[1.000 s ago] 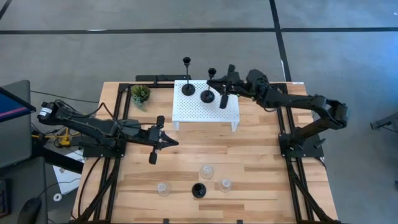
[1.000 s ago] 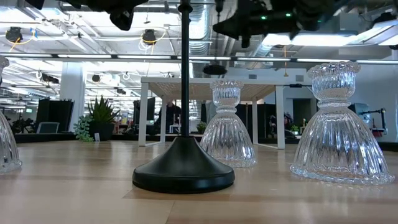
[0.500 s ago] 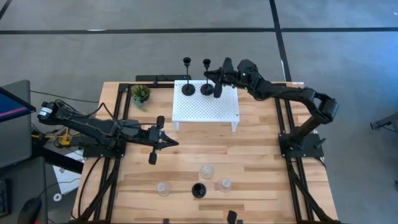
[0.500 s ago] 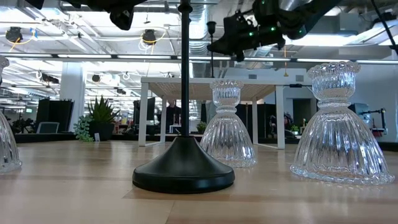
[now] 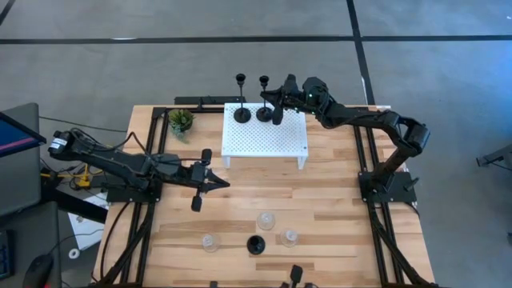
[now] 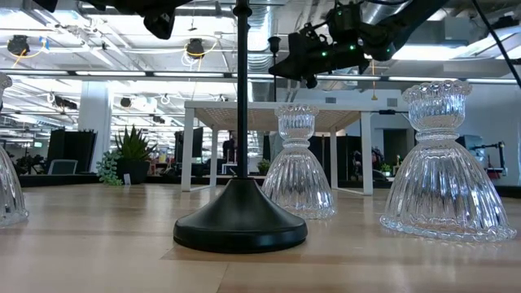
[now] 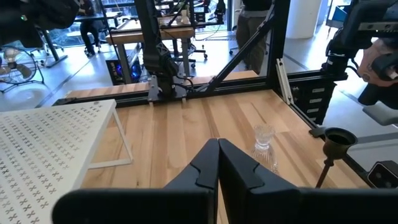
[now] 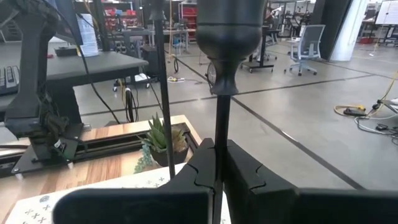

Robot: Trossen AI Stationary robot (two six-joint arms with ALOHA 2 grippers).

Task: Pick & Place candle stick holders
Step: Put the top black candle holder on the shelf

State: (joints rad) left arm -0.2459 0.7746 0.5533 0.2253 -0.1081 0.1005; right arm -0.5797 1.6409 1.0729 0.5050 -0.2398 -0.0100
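Since the earlier frames, right arm has swung farther over the back edge of the white perforated rack (image 5: 265, 138); the black holder it carries now stands on the rack's back edge, just beside the first black holder (image 5: 242, 114), where a second ago it hung nearer mid-rack. Left arm unchanged.

Near edge of table (image 5: 336, 208): one black candle stick holder (image 5: 255, 244) upright, disc base on the wood, between two clear glass holders (image 5: 210, 242) and (image 5: 290, 237). Third glass holder (image 5: 266, 219) stands just behind them. All four apart, none touching.

Mid table, left side: left tool (image 5: 224, 185) hangs with fingers pressed together, holding nothing, pointing toward table centre.

Far side: rack stands on its legs. Two black holders upright near its back edge, close together. Right tool (image 5: 276, 110) is clamped on the thin stem of the second black holder (image 5: 264, 111); wrist view shows the stem (image 8: 219, 130) pinched between the dark fingers, cup above.

Small potted plant (image 5: 181, 121) sits on the table just left of the rack.
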